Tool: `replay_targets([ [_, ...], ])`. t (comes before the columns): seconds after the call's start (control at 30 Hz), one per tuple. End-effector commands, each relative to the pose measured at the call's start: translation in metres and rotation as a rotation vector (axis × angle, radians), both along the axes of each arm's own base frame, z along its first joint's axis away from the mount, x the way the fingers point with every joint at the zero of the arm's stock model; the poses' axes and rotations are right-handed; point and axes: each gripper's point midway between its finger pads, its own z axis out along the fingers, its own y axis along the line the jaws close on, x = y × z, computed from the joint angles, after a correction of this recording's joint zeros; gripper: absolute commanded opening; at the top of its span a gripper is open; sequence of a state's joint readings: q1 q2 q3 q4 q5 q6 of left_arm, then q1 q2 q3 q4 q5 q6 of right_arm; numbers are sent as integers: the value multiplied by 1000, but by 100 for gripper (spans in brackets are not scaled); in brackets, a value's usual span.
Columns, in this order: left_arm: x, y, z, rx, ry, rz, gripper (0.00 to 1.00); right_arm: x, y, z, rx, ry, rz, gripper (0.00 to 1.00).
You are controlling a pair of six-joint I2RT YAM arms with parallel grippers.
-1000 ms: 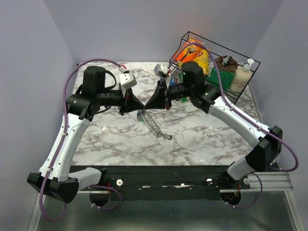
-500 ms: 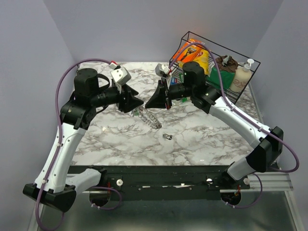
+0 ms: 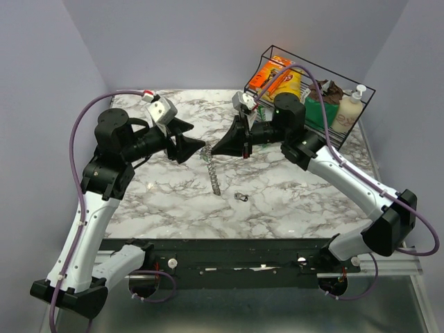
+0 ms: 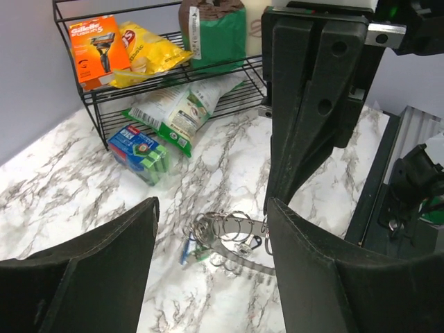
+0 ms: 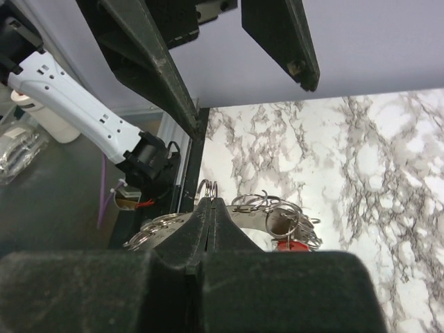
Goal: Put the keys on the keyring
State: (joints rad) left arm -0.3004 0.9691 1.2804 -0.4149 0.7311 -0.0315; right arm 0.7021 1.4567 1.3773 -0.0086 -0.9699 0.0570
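At rear-right, rack (image 3: 338, 136) holds razor pack (image 3: 267, 71), chips (image 3: 291, 83), soap (image 3: 349, 111); L claw (image 3: 197, 136) apart, R claw (image 3: 214, 150) clamped on keyring (image 4: 223, 232).

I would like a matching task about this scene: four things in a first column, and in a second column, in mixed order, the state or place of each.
Things
1. left gripper
2. right gripper
3. small metal piece
4. orange razor pack

States or places
A. standing on the upper shelf of the wire rack
B. open, holding nothing
C. lying by itself on the marble table
D. shut on the keyring

Right pairs: 1-B, 2-D, 3-C, 4-A
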Motion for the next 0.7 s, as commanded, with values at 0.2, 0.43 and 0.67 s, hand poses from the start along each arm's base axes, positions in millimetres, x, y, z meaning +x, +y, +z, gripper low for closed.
replay_targets([
  [0.2, -30, -5, 10, -3, -99, -126, 73, -50, -22, 18, 198, -407, 225, 0],
  [0.43, -33, -6, 8, 4, -110, -150, 73, -73, -37, 20, 336, -658, 262, 0],
  [0.67, -34, -6, 5, 11, -107, -163, 73, -83, -44, 20, 389, -746, 278, 0],
])
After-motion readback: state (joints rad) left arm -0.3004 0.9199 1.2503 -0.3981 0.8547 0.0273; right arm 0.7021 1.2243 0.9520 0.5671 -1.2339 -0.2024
